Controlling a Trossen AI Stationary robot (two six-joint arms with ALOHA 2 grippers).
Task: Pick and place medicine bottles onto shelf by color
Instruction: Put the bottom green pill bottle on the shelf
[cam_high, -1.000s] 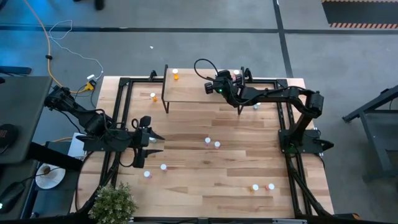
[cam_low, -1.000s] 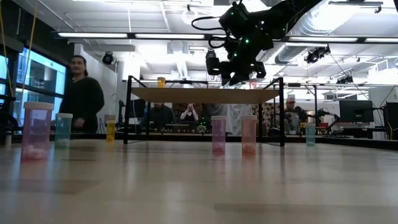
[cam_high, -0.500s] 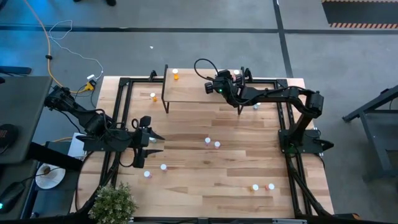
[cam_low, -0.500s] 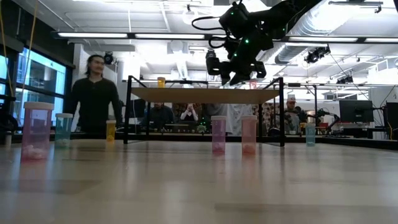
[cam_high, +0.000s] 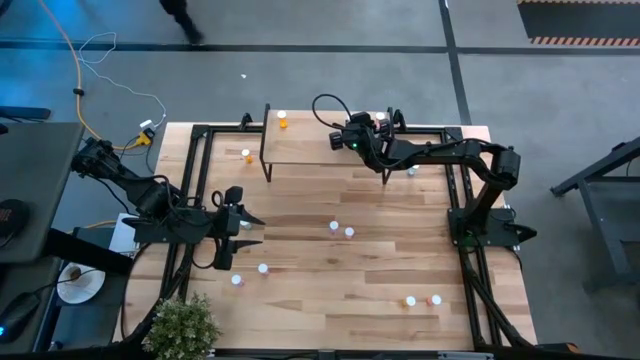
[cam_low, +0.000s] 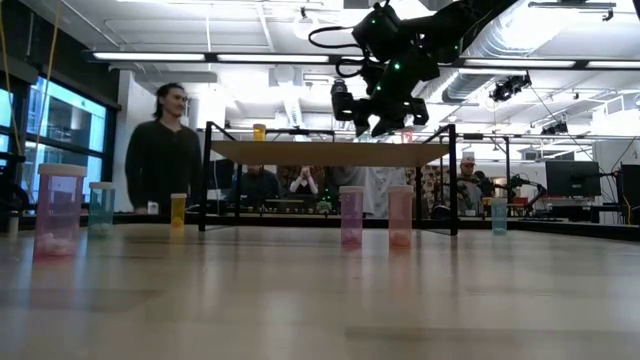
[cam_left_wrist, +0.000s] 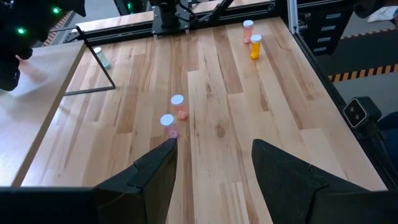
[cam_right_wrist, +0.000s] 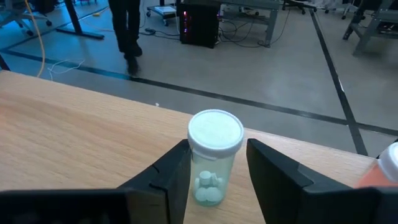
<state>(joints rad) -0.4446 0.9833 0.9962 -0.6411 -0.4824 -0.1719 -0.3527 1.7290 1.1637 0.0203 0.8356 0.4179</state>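
Note:
The shelf (cam_high: 305, 145) stands on thin black legs at the table's far side. My right gripper (cam_high: 343, 137) hangs just above the shelf's right part, open. Its fingers stand on either side of a teal bottle (cam_right_wrist: 214, 162) with a white cap, which stands upright on its base on the shelf top (cam_right_wrist: 74, 143); small gaps show on both sides. An orange bottle (cam_high: 283, 121) stands at the shelf's far left and a pink one (cam_right_wrist: 387, 167) at its far right. My left gripper (cam_high: 250, 228) waits open at the table's left, touching nothing.
Loose bottles stand on the table: two at the middle (cam_high: 341, 230), two at the near left (cam_high: 250, 275), two at the near right (cam_high: 422, 300), an orange one (cam_high: 247, 155) left of the shelf and a teal one (cam_high: 412, 172) right of it. A person (cam_low: 165, 150) stands beyond the far edge.
My right gripper has opened somewhat; neither arm nor any bottle has moved. A person has walked along beyond the table's far edge.

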